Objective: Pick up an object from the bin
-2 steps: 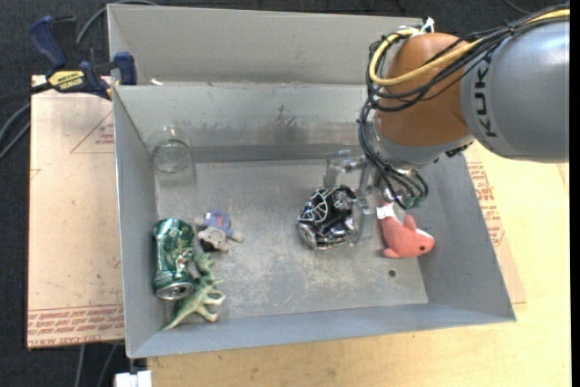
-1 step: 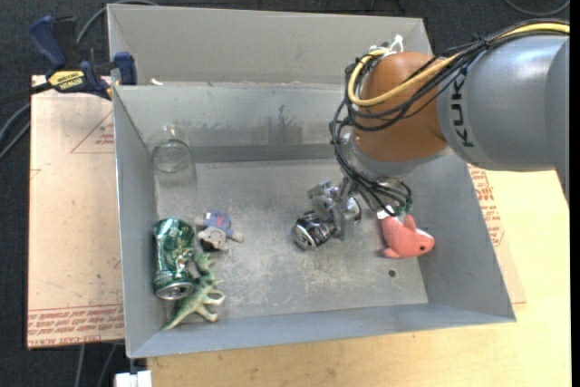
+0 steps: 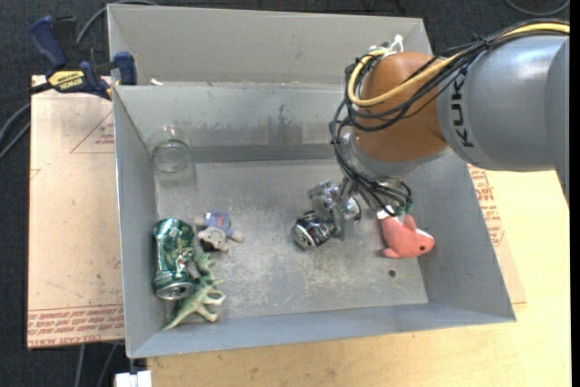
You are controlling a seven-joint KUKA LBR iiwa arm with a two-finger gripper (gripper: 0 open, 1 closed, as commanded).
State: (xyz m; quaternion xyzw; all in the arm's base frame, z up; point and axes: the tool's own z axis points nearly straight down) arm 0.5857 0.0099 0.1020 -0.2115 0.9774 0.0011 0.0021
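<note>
Dark shiny object (image 3: 312, 232) is being seen lying mid-floor in the bin (image 3: 272, 290), just below-left of the gripper (image 3: 339, 202) in the view | its kind and long axis are being left undecided | gripper's state is being obscured by the wrist: cannot tell | pink fish (image 3: 405, 238) is lying just right of it.

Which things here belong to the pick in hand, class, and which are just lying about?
In the job: gripper, low at mid-bin; small dark shiny thing, nearest to it; grey bin.

Lying about: pink fish toy, close by towards the arm's side; crushed green can, green dinosaur and small blue figure, in the near left corner; clear cup, far left.
</note>
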